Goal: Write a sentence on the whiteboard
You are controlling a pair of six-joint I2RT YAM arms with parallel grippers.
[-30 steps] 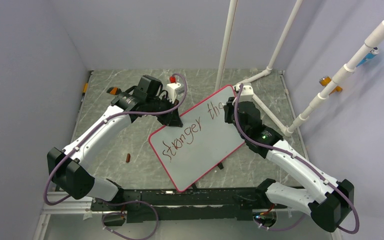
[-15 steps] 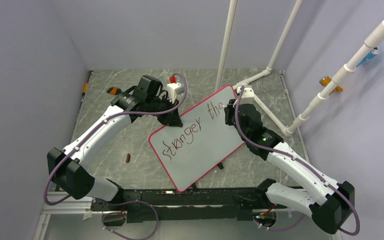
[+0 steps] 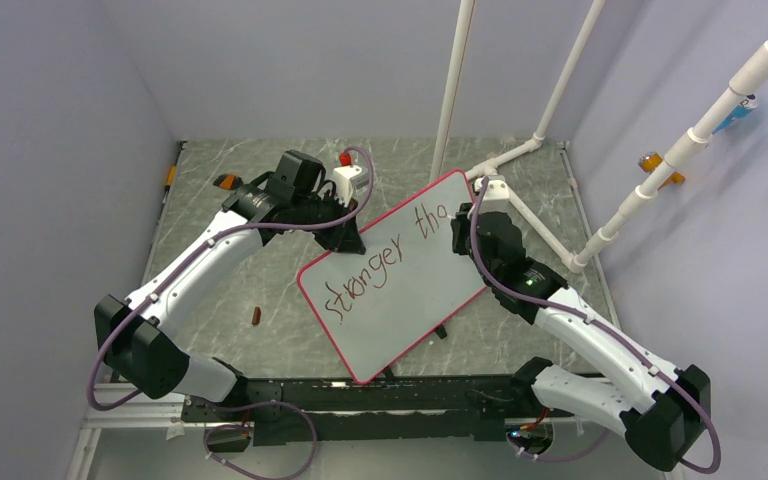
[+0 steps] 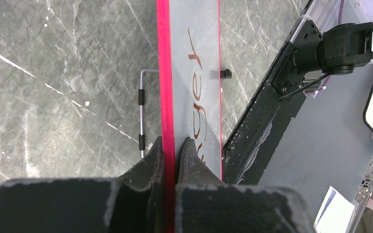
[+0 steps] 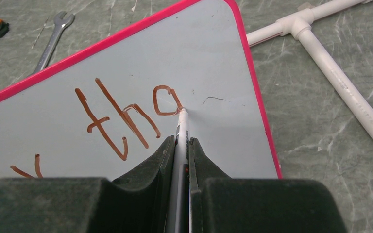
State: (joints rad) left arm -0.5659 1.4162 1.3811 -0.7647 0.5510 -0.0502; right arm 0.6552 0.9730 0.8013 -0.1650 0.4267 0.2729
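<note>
**Step in hand: writing, mid-sentence.** The left gripper [image 4: 171,145] clamps the whiteboard [image 4: 194,29] by its pink rim at the middle of the table [image 3: 220,290]. The right gripper [image 5: 179,143] pinches a marker [image 5: 182,125], tip touching the board where the sentence [image 3: 365,280] reaches "tho". The next move probably calls for finishing that letter under light, steady contact.

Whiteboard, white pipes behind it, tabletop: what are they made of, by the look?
Pink-rimmed white rectangular whiteboard: smooth, slightly shiny face, likely coated sheet; rim looks plastic. White pipes with tee joint: matte, moulded fittings, probably PVC. Grey-green tabletop: marble-like veining; stone or printed laminate, cannot tell.
</note>
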